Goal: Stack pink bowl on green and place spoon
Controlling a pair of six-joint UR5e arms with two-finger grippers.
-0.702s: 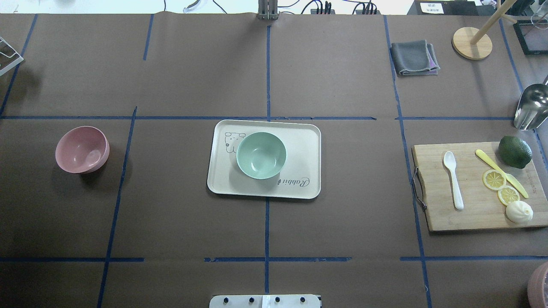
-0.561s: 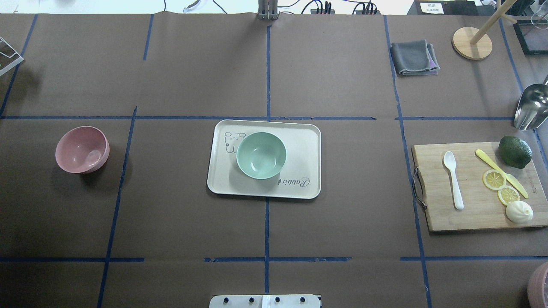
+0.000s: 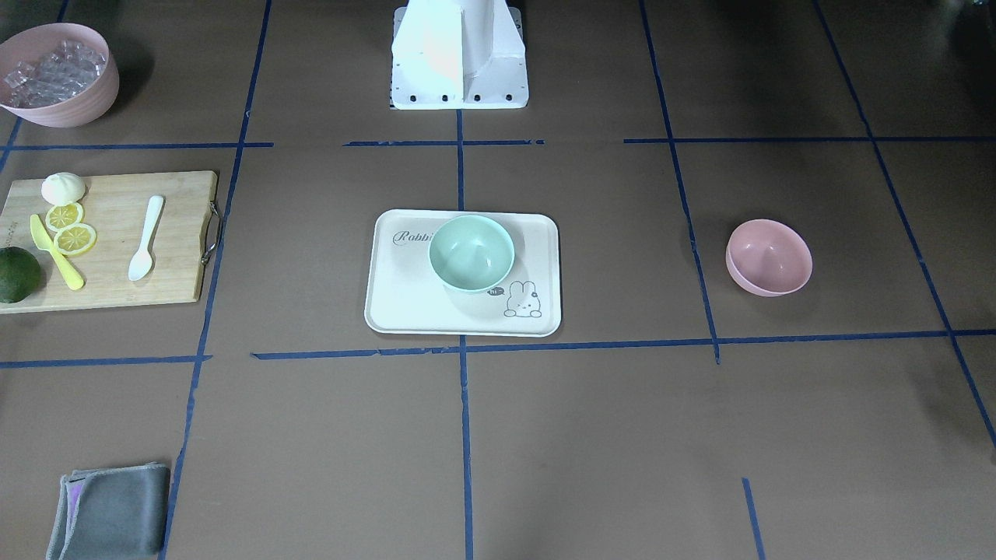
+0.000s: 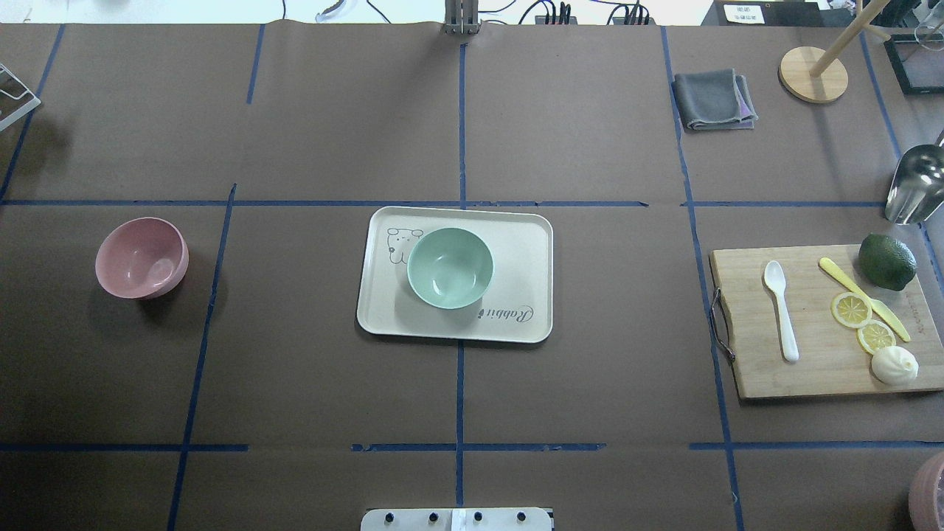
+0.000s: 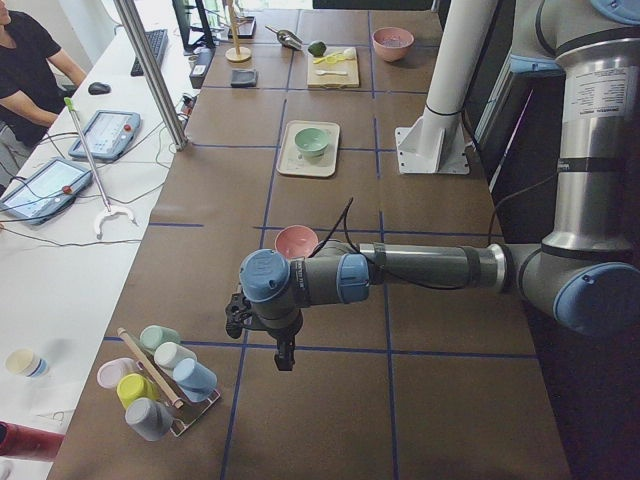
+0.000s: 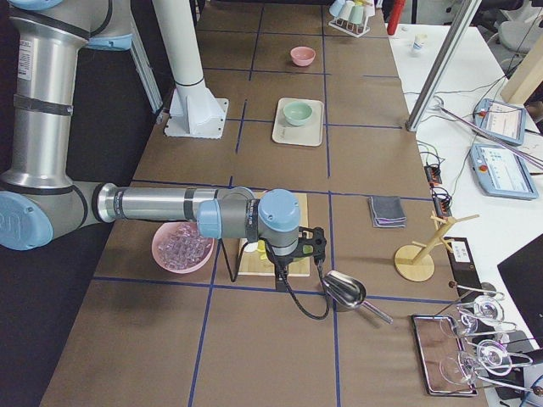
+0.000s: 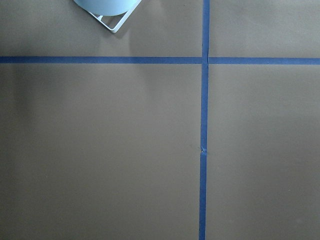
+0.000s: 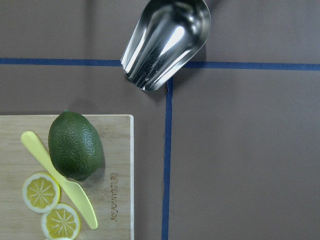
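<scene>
Nothing is done yet: the pink bowl [image 4: 141,257] sits on the table's left, well apart from the green bowl [image 4: 450,267] on the tray [image 4: 527,243], and the spoon [image 4: 781,310] lies on the board [image 4: 811,376] at the right. The left gripper [image 5: 285,362] and right gripper [image 6: 282,273] hang near the table's ends, and whether either is spread or pressed together cannot be told. The tray reads "Rabbit"; the board's engraved mark is illegible.

Bowl [image 4: 450,268] on tray [image 4: 516,243]; spoon [image 4: 782,313] on board [image 4: 752,369].
</scene>
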